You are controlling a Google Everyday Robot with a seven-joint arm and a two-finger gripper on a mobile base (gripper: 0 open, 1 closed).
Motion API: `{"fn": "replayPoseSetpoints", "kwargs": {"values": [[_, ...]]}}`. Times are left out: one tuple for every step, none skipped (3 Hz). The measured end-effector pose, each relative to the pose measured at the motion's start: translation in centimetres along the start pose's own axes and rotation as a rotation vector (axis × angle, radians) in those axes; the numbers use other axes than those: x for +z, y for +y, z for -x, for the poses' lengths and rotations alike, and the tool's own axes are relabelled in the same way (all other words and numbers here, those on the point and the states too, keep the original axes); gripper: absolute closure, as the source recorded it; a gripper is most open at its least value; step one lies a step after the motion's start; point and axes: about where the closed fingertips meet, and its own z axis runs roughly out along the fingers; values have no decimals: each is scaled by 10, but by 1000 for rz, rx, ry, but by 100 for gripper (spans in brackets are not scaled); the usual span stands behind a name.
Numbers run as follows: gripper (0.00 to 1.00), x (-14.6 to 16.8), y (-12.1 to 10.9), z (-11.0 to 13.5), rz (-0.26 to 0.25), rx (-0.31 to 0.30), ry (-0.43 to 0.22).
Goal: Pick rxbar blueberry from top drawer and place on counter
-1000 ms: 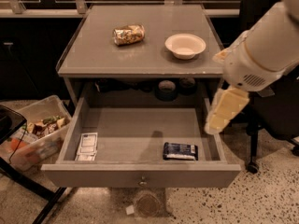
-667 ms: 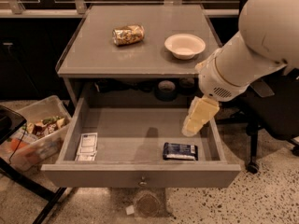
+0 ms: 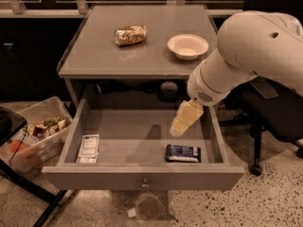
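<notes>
Movement from the arm: within the last second it has swung in from the drawer's right edge, and the claw [image 3: 179,126] now hangs inside the open top drawer [image 3: 142,178], over its right half. A second ago it was out by the right wall; now it sits above the drawer floor, angled down and to the left. The claw is open. It carries nothing, because the blueberry bar [image 3: 182,153] lies just where it lay before, flat on the drawer floor near the front right corner.

What does that mean for the task? The approach looks well under way, but the grasp has not started. The claw's tip is near the bar, a little behind it and to its left, and clearly apart from it. It probably needs to come forward and down to get over the wrapper. The lift and the transfer up to the counter [image 3: 137,56] are all still ahead.

Now the count. Inside the drawer there is one dark blue bar on the right and what look like two white packets [image 3: 88,148] lying end to end along the left wall. On the counter, one gold can lies on its side toward the back and one pale bowl [image 3: 187,46] sits to the right, well apart from each other. One small knob [image 3: 144,183] marks the middle of the drawer front. One plastic bin [image 3: 28,136] of mixed snacks sits on the floor to the left.
</notes>
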Motion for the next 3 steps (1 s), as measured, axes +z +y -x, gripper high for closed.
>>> {"fn": "replayPoseSetpoints", "kwargs": {"values": [[0, 17, -11, -11, -8, 40, 20], [0, 53, -25, -34, 0, 94, 50], [0, 90, -26, -59, 33, 138, 56]]}}
